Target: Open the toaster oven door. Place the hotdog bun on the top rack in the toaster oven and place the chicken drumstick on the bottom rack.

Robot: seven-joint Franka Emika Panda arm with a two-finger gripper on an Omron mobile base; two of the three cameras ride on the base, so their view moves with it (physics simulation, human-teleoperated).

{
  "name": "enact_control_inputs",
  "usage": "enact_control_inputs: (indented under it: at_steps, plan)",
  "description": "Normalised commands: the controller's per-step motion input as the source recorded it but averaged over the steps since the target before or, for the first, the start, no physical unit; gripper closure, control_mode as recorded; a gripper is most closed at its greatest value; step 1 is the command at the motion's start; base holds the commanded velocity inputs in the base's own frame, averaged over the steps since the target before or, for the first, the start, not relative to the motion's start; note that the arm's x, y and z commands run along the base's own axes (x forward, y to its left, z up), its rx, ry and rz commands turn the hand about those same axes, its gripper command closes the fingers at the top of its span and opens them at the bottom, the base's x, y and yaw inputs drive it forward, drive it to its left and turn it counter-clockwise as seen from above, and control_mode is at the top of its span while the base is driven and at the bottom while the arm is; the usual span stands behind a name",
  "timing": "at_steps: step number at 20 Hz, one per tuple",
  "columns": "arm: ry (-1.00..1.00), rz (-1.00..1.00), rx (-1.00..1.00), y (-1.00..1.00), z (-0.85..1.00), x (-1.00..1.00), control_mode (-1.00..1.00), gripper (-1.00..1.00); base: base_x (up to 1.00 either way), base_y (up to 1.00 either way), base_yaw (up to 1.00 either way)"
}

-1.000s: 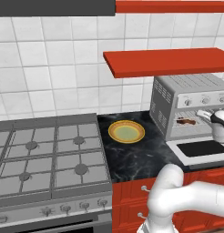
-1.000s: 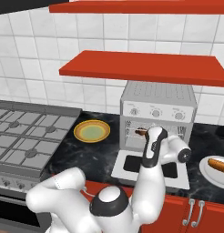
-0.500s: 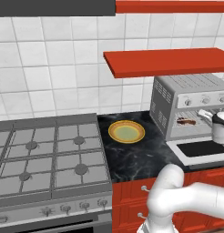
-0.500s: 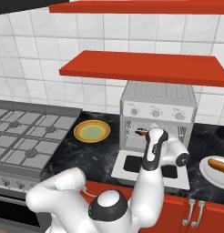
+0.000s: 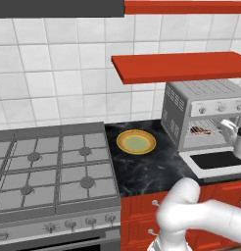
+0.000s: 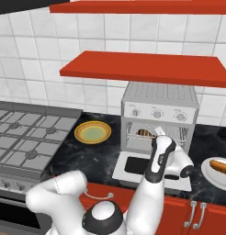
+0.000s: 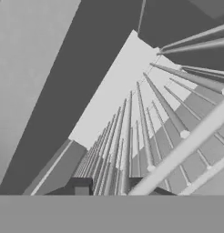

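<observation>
- The toaster oven (image 6: 159, 110) sits on the dark counter (image 5: 152, 166) under the red shelf (image 6: 147, 69), and the toaster oven door (image 6: 151, 170) lies folded down flat in front of it, so the cavity is open to me.
- My gripper (image 7: 116, 186) is right at the mouth of that cavity, close over a wire rack; the bars fan out in front of my hand camera.
- Which rack it is, top or bottom, I cannot tell from this close.
- My jaws: only the dark tips peek up at the bottom of the hand view, and I cannot tell whether they are spread or pinched. Nothing shows between them.
- The chicken drumstick (image 6: 144, 133) rests inside the oven on a wire shelf, a brown shape toward the left of the cavity, just beside my hand.
- The hotdog bun (image 6: 220, 165) waits on a white plate (image 6: 206, 172) to the right of the oven, well apart from me.
- The yellow plate (image 5: 136, 142) stands bare between the stove (image 5: 49, 166) and the oven.
- My read: the drumstick is in place, so the bun comes next.
</observation>
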Motion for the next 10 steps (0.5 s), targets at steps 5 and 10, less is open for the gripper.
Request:
enact_control_inputs:
  at_steps: [5,10]
  plan:
    - [0.0,0.0,0.16,-0.06,0.0,-0.91,-1.0,1.0,0.0,0.0,0.0]
    - [0.0,0.0,0.12,-0.15,0.09,-0.97,-1.0,1.0,0.0,0.0,0.0]
